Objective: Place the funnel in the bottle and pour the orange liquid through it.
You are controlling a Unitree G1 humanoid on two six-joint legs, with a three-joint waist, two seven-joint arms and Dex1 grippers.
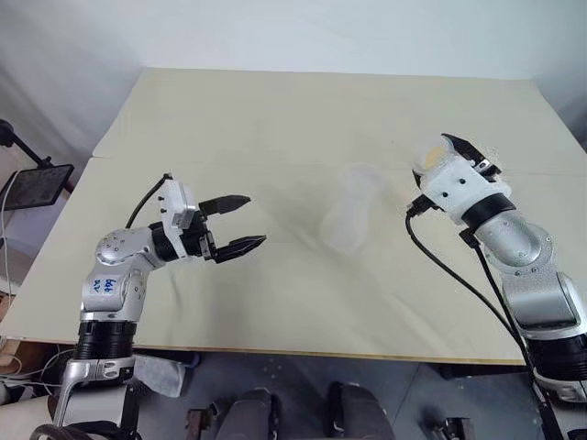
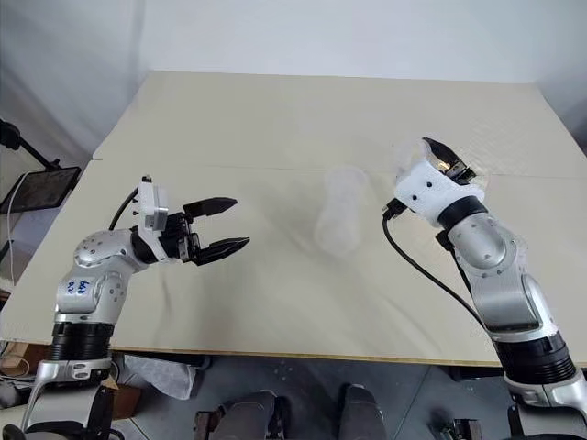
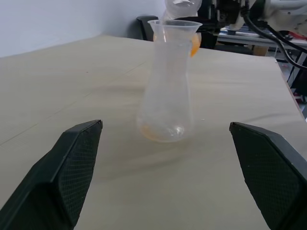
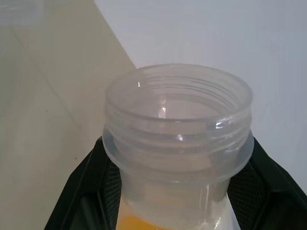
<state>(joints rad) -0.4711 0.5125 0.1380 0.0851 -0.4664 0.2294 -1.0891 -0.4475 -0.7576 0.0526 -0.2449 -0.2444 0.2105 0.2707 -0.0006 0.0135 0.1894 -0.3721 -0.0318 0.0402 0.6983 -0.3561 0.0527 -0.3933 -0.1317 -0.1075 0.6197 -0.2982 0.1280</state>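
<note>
L end effector (image 1: 240,223) wide, empty; R end effector (image 4: 177,191) grips jar (image 4: 178,139) w/ orange liquid (image 4: 139,223).

beige table (image 1: 275,302), black stand with mesh panel (image 1: 37,186) beside its left edge

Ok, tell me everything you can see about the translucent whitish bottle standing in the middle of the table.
The translucent whitish plastic bottle stands upright on the beige table, between the two hands and touched by neither. It has a wide conical base and a straight neck, with the clear plastic funnel seated in its mouth. A faint trace of orange liquid rings the bottom inside.
</note>
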